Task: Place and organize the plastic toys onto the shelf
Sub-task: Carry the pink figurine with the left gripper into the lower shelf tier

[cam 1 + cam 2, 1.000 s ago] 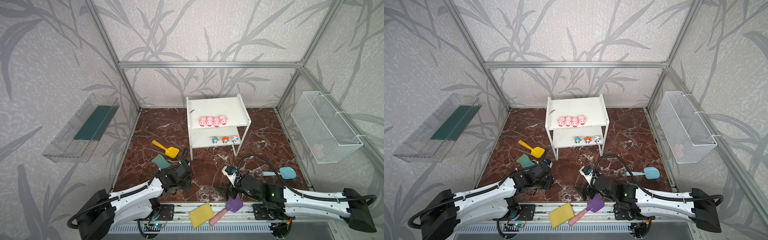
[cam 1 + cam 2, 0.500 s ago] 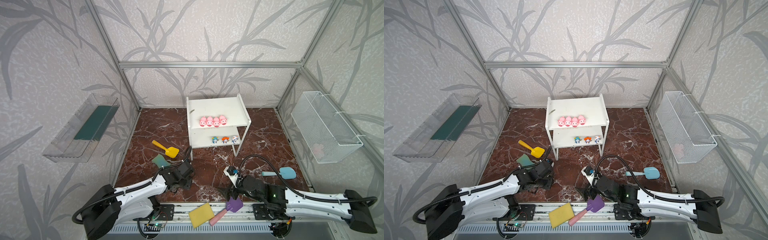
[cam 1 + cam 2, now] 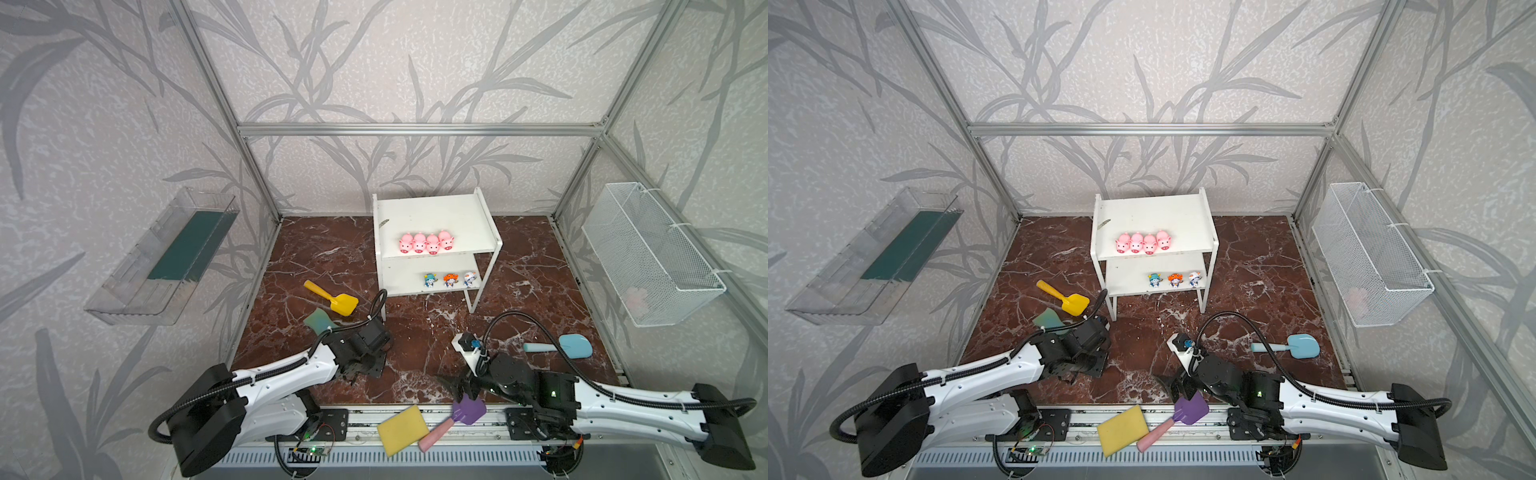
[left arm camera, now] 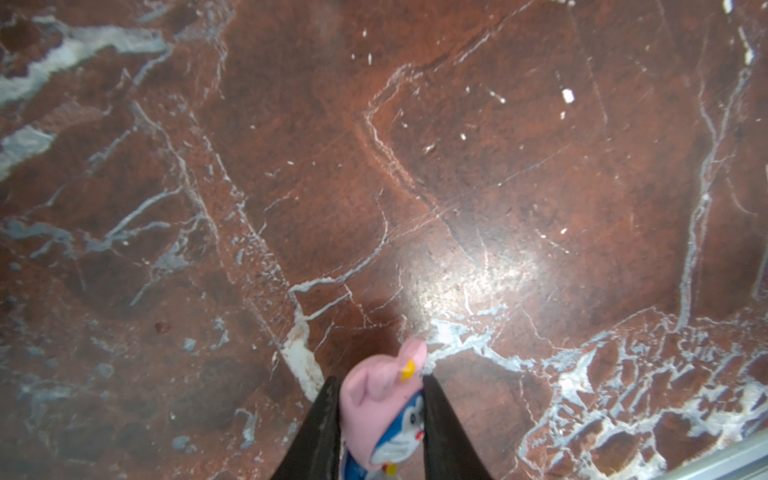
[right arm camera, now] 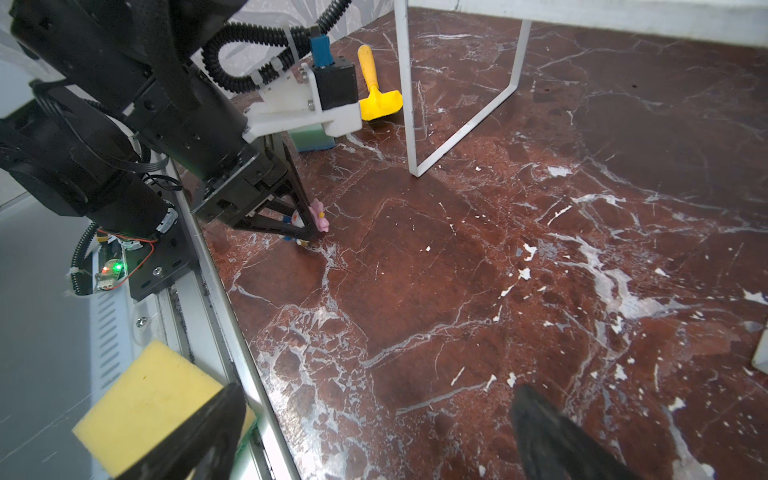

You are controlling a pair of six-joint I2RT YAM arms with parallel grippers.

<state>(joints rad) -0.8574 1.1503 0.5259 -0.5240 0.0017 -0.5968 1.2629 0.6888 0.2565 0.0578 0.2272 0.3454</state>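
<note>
floor (image 3: 415,340): red-brown marble with pale veins, under everything here.
shelf (image 3: 432,212): white, two boards, standing at the back middle of the floor.
basket (image 3: 648,257): white wire mesh, hung on the right wall.
tray (image 3: 166,257): clear plastic, on the left wall.
right gripper (image 5: 374,436): jaws spread wide with nothing between them, low over the floor near the front edge.
left gripper (image 4: 381,378): fingers pressed to both sides of the pink figurine, down by the floor at front left.
yellow sponge (image 3: 402,430): on the front rail, beside the purple shovel (image 3: 467,409).
green sponge (image 3: 318,322): on the floor, just beside the yellow shovel (image 3: 332,297), left of the shelf.
blue shovel (image 3: 561,345): on the floor at the right.
pigs (image 3: 426,242): four in a tight row at the front of the top board.
three figurines (image 3: 449,280): in a row on the lower board, toward its right.
pink figurine (image 4: 382,399): pink hood, blue-white face, clamped at the left fingertips; I can't tell if it rests on the floor.
</note>
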